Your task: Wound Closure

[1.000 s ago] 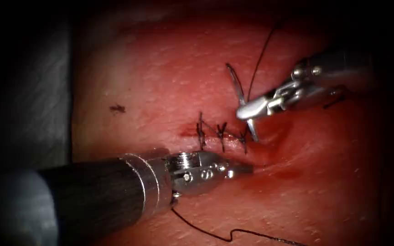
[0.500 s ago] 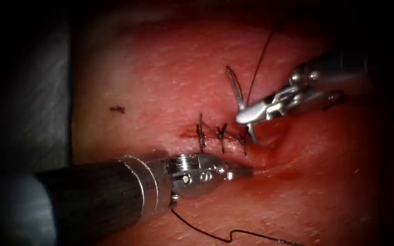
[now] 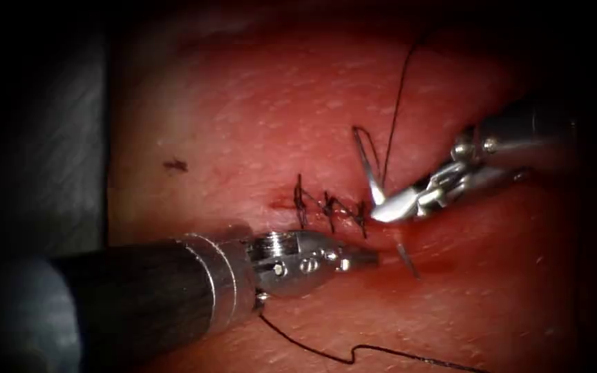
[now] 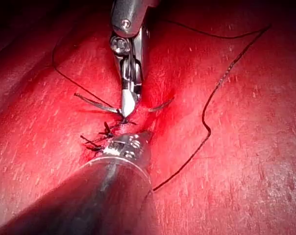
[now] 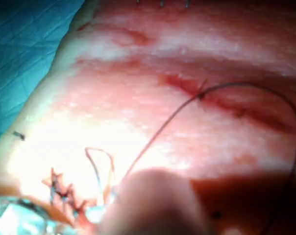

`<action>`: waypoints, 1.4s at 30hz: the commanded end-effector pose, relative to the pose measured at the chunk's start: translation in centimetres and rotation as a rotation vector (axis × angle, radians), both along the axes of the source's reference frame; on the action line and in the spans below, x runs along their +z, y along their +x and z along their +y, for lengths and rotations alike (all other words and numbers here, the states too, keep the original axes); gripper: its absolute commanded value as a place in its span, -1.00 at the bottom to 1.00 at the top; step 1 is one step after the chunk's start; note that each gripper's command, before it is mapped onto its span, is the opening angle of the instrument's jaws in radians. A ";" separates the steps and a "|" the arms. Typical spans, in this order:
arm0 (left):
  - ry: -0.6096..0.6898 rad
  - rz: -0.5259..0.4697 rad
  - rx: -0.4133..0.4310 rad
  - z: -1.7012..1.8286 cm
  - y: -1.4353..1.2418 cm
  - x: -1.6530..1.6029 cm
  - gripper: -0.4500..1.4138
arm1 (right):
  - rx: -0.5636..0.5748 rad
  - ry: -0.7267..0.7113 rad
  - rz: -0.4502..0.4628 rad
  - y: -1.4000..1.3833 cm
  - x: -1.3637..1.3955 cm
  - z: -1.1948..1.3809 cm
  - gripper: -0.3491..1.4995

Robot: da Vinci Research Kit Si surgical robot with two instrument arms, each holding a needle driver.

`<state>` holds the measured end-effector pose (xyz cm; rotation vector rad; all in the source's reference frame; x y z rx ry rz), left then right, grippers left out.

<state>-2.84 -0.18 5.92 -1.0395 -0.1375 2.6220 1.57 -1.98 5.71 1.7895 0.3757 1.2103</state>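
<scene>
My right tool comes in from the right and is shut on the curved needle about midway along its curve, at the right end of the row of dark stitches. The needle's tail stands up above the jaws. Below them it enters the tissue, and its pointed end shows again on the near side of the cut. The left wrist view shows the same grip. My left tool is shut on nothing, its tip pressed on the tissue beside the pointed end. Thread loops from the tail back down to the jaws, then runs up from there.
A loose length of thread trails over the near tissue below the left shaft. A small dark thread scrap lies left of the stitches. Grey cloth borders the tissue on the left. A teal drape lies beyond the tissue's edge.
My right tool has moved down and right, turning the needle. The needle has gone into the tissue and its pointed end now shows beside the left tool. The left tool has barely moved.
</scene>
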 end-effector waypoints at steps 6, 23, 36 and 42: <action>0.001 -0.001 0.001 -0.03 -0.07 0.05 -1.00 | 0.214 -0.142 0.062 0.05 0.08 0.26 -0.80; -0.191 -0.075 0.047 0.00 -0.17 -0.27 -0.66 | 0.433 -0.383 0.041 -0.39 0.13 0.83 0.91; -0.366 -0.167 0.080 0.00 -0.38 -0.52 -0.39 | 0.467 -0.401 0.083 -0.63 0.10 0.95 0.73; -0.394 -0.187 0.049 0.10 -0.33 -0.58 -0.30 | 0.466 -0.407 0.085 -0.63 0.15 0.91 0.73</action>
